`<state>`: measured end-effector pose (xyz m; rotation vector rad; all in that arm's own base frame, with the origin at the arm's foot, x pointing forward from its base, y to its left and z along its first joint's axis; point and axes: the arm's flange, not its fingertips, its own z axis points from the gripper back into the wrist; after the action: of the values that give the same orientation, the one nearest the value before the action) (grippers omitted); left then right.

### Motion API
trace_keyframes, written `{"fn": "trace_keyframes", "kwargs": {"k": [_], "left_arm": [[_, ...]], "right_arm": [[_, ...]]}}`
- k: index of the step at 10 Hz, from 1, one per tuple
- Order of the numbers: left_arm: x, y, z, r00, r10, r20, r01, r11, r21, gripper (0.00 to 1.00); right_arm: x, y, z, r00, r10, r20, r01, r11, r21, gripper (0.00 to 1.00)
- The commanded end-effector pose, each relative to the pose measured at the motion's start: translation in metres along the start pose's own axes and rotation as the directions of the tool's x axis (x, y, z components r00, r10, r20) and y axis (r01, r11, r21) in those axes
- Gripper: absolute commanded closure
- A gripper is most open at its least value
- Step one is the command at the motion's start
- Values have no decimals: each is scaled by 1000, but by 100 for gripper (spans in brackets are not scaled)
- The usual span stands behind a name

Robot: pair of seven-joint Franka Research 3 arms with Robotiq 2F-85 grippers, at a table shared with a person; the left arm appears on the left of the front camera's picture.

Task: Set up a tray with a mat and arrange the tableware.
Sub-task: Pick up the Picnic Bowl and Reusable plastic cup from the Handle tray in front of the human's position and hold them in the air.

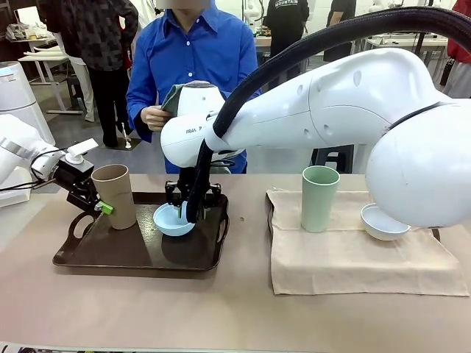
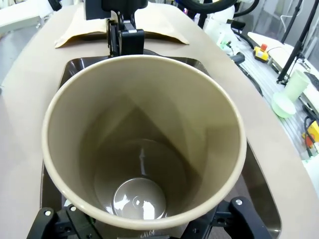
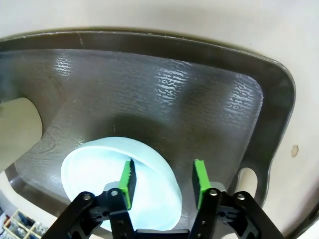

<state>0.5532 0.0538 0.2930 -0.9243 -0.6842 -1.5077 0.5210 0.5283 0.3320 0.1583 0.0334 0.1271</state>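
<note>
You'll see the dark tray (image 3: 209,64) is glossy, with a faint rippled grain; the tan-brown cup (image 2: 149,124) looks smooth matt plastic, the light blue bowl (image 3: 99,169) smooth with a soft sheen, the mat (image 1: 346,265) plain matt cloth, the tabletop (image 1: 147,309) smooth and matt

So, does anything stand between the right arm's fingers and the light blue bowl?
Nothing visible does. The right gripper straddles the rim of the light blue bowl on the dark tray, one finger inside, one outside; the tan cup stands apart.
</note>
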Motion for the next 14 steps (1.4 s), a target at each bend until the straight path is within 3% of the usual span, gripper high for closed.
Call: {"fn": "trace_keyframes", "kwargs": {"k": [1, 2, 3, 4, 5, 6, 7, 9, 10, 12, 14], "left_arm": [[-2, 3, 2, 1000, -18, -14, 17, 1000, -14, 100], [-2, 3, 2, 1000, -12, -16, 12, 1000, -12, 100], [-2, 5, 2, 1000, -7, -22, 7, 1000, -14, 73], [-2, 6, 3, 1000, -3, -22, 3, 1000, -12, 73], [-1, 6, 2, 1000, -3, -23, 3, 1000, -13, 100], [0, 6, 2, 1000, -3, -23, 3, 1000, -14, 73], [-1, 6, 2, 1000, -2, -24, 1, 1000, -14, 100], [0, 8, 2, 1000, 4, -26, -5, 1000, -12, 100], [1, 7, 3, 999, 9, -36, -9, 1000, -7, 72], [26, -10, 14, 999, 20, -49, -21, 1000, -17, 72], [70, -46, 32, 996, -23, -84, 25, 999, 23, 72]], "right_arm": [[-3, -1, -1, 1000, 5, 1, -5, 1000, -28, 100], [-7, 0, 1, 1000, 2, -2, -2, 999, -43, 100], [-9, 0, 5, 1000, 1, 3, 0, 999, -48, 100], [-10, -2, 8, 1000, -3, 9, 4, 999, -54, 100], [-12, -3, 10, 1000, -6, 12, 7, 998, -57, 100], [-12, -4, 10, 1000, -6, 11, 7, 998, -60, 100], [-12, -5, 10, 1000, -3, 7, 4, 998, -58, 100], [-11, -6, 10, 1000, 0, 2, 1, 998, -58, 100], [-11, -8, 11, 1000, -6, 7, 6, 998, -64, 100], [-22, -9, 38, 1000, 6, -4, -6, 1000, -17, 100], [-53, -8, 86, 997, 39, 62, -39, 999, -2, 100]]}}
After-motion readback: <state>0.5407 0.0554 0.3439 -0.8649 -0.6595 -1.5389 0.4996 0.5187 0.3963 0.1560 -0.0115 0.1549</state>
